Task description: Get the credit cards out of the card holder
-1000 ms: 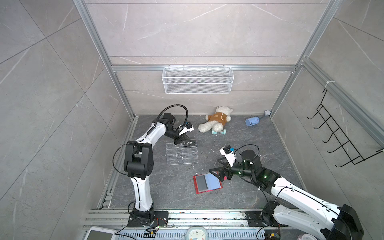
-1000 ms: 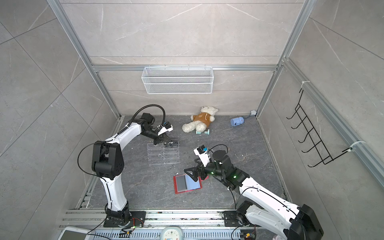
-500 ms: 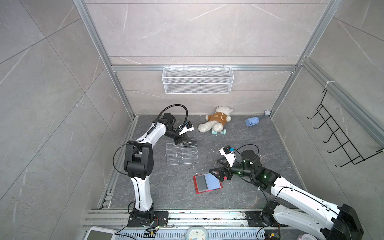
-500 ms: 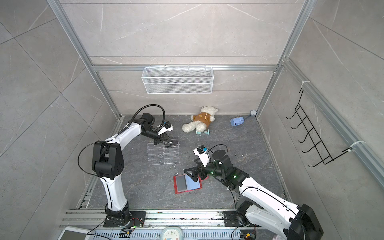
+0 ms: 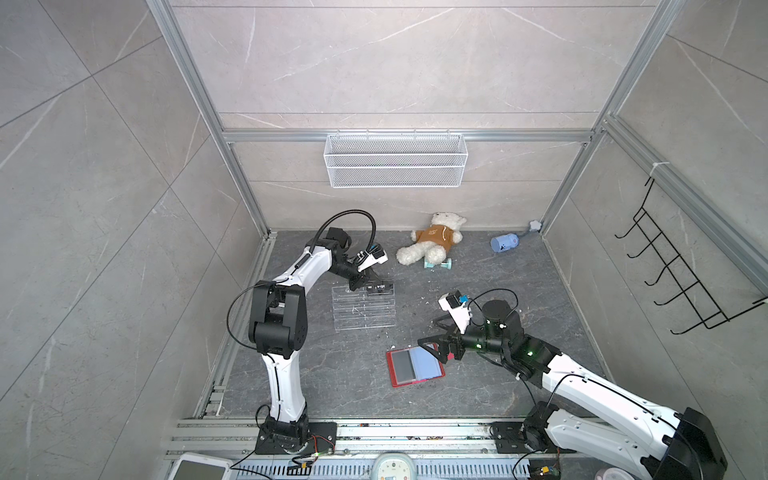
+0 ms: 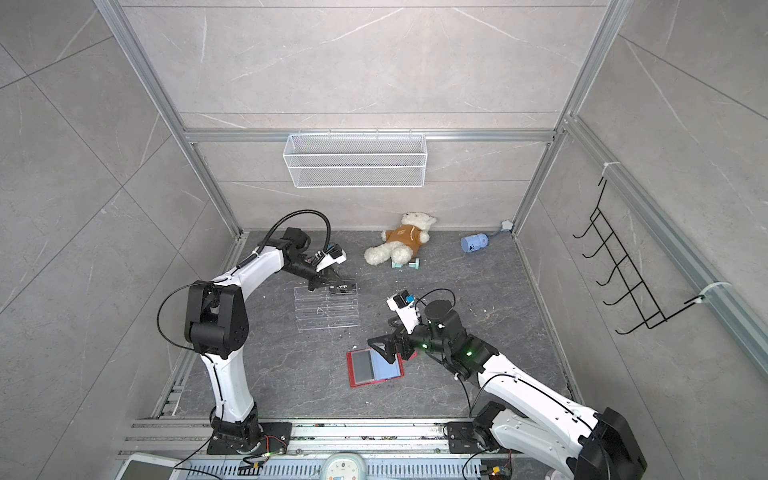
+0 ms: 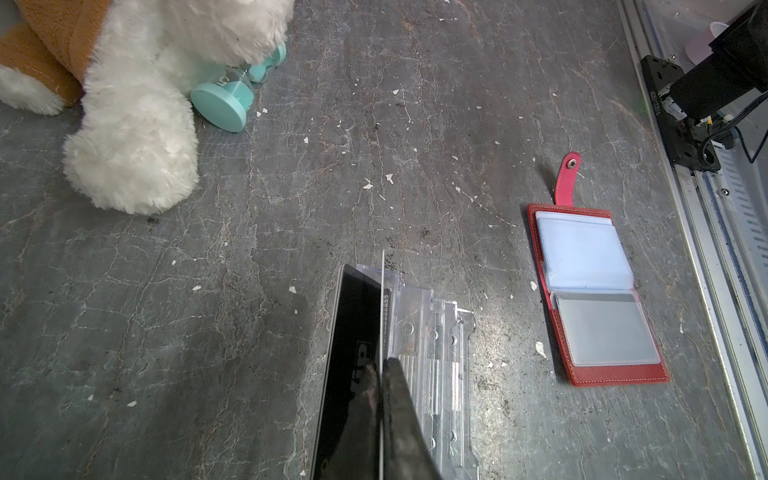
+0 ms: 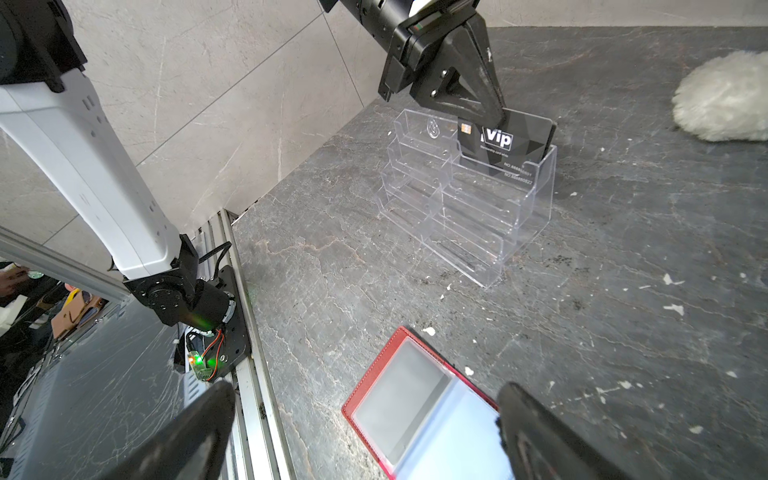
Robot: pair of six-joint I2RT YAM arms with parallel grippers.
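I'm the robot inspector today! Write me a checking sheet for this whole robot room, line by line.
Surface: dark stone-look floor, pale crumbs scattered.
Job's things: red card holder lies open, a grey card in one sleeve; black Vip card stands in the top tier of the clear rack.
Clutter: teddy bear, teal hourglass against it, blue cylinder near the back right corner.
Grippers: left gripper shut on the Vip card; right gripper open above the card holder.
Cables: black cable arches over the left arm; thinner cable loops at the right wrist.
Surroundings: white wire basket on the back wall, black hook rack on a side wall.
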